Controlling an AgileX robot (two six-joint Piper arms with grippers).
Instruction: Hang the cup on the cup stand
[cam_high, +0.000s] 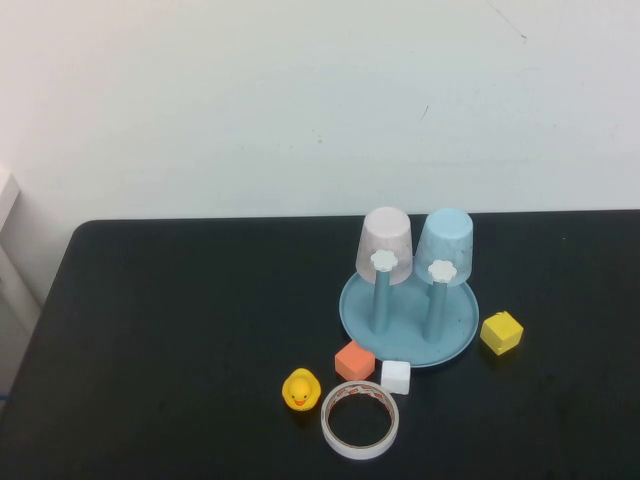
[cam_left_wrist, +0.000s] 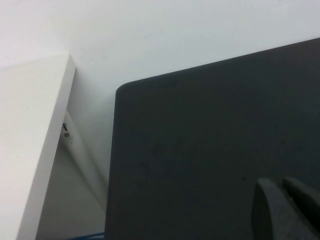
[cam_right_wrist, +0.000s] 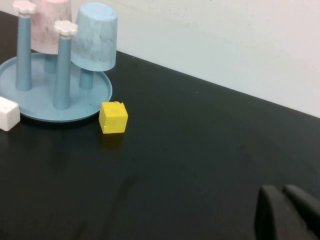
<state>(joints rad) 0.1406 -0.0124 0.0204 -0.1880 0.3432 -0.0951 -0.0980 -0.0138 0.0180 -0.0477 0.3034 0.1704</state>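
The light blue cup (cam_high: 446, 243) hangs upside down on a back peg of the cup stand (cam_high: 405, 340), a teal dish with white-knobbed pegs. It also shows in the right wrist view (cam_right_wrist: 95, 37), over the stand's dish (cam_right_wrist: 40, 107). A pale pink cup (cam_high: 386, 243) hangs upside down on the peg beside it. Neither arm shows in the high view. My right gripper (cam_right_wrist: 281, 190) is shut and empty, high over bare table well away from the stand. My left gripper (cam_left_wrist: 280, 184) is shut and empty well short of the table's far left corner.
A yellow cube (cam_high: 501, 332) lies right of the stand. An orange cube (cam_high: 354, 360), a white cube (cam_high: 396, 376), a yellow rubber duck (cam_high: 300, 390) and a tape roll (cam_high: 361, 419) lie in front of it. A white wall stands behind the black table.
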